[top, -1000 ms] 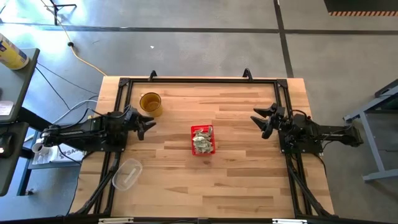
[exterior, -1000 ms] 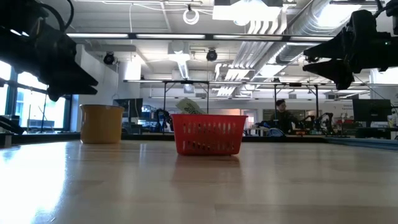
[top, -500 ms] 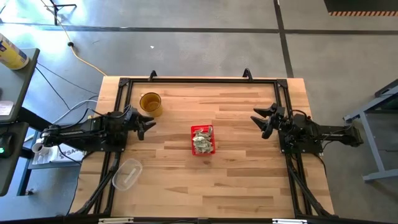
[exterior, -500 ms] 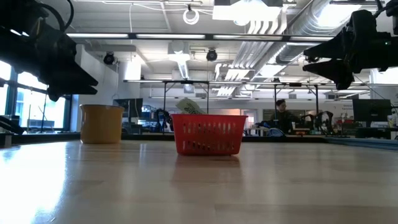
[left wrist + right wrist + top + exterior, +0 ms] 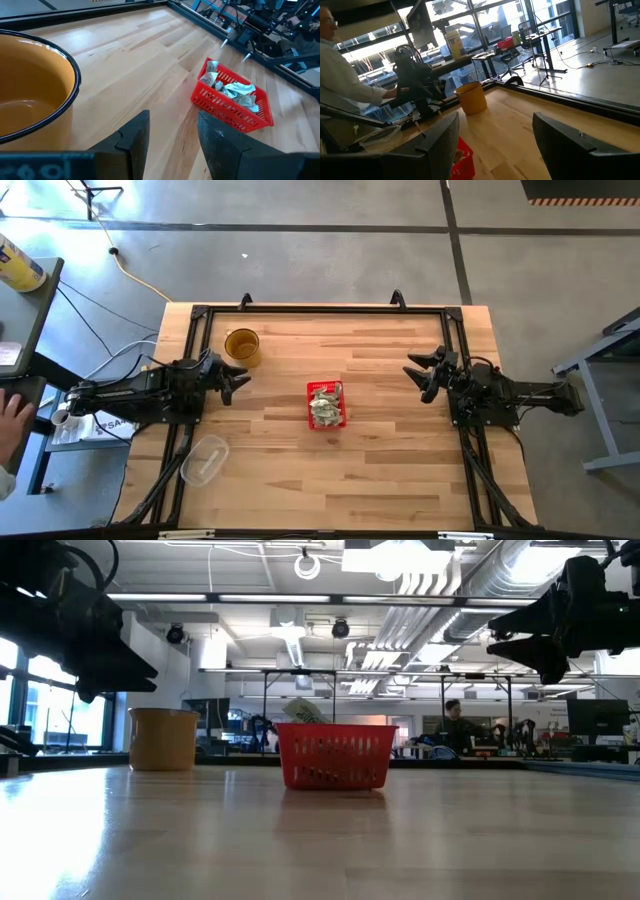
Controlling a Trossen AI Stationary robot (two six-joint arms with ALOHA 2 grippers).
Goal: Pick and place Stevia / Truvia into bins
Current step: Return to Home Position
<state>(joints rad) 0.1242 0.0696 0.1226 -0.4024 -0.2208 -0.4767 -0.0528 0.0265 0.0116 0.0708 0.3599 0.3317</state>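
The red meshed basket (image 5: 326, 405) stands on its base at the table's middle, also in the low view (image 5: 334, 756) and the left wrist view (image 5: 232, 101). Several pale green and white sachets (image 5: 324, 408) lie heaped inside it (image 5: 235, 92); one pokes above the rim (image 5: 303, 711). My left gripper (image 5: 240, 380) hovers open above the table, left of the basket, next to the amber cup. My right gripper (image 5: 417, 375) hovers open right of the basket. Both fingers of each show apart in the wrist views (image 5: 172, 135) (image 5: 495, 145).
A round amber cup (image 5: 241, 345) stands toward the far left; a clear plastic tub (image 5: 204, 459) lies near the left front. A black frame (image 5: 320, 310) rims the table. A person's hand (image 5: 10, 425) shows at the left, off the table.
Both arms and the basket have kept still. A person's hand has come into the high view at the far left, beyond the table.
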